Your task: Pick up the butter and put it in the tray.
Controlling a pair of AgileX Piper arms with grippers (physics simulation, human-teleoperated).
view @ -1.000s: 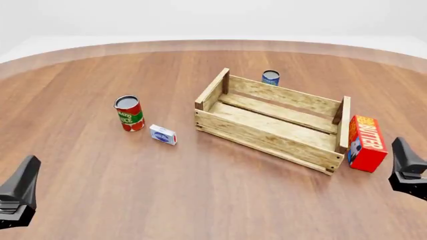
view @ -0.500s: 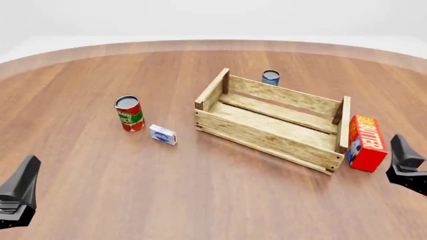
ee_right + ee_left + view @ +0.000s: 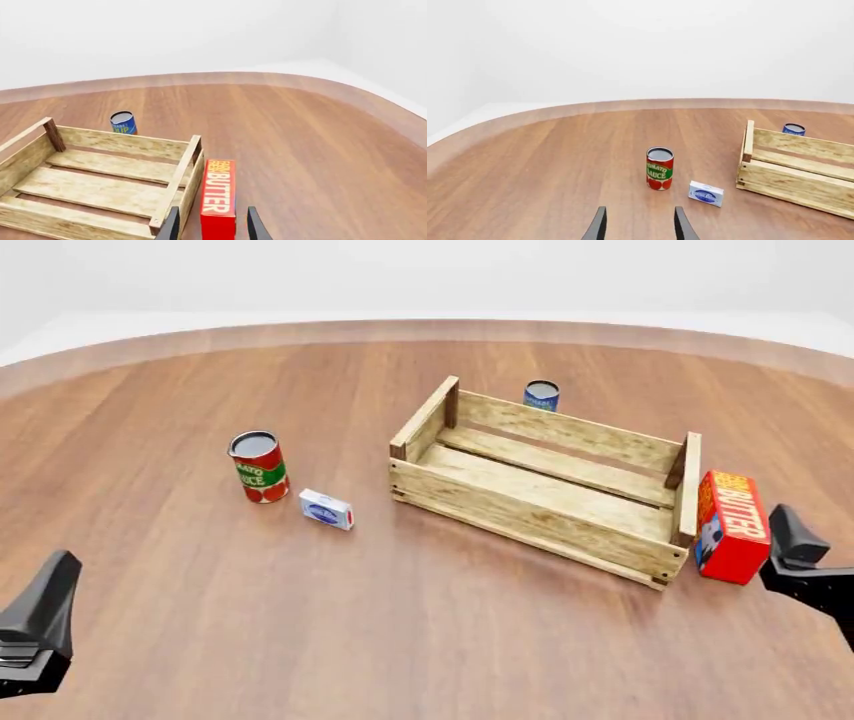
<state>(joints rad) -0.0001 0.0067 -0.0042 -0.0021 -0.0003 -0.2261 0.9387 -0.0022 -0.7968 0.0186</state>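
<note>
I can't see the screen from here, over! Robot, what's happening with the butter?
Right gripper open, lined up on butter. Left gripper open, idle. Butter lying flat outside tray, against its end. Nothing in the way.

You are working in a simulated test scene, not a real room. The round wooden desk [image 3: 200,570] floats in a blank white void: no walls, floor seams, windows or furniture show in any view, and the lighting is flat and even. The props are a staged grocery set scattered on the bare wood: a slatted tray [image 3: 541,480], a butter [image 3: 733,525] carton, a tomato sauce can [image 3: 259,467], a small blue-white box [image 3: 326,509] and a blue can [image 3: 541,395]. Their clean, untextured edges look rendered.
</note>
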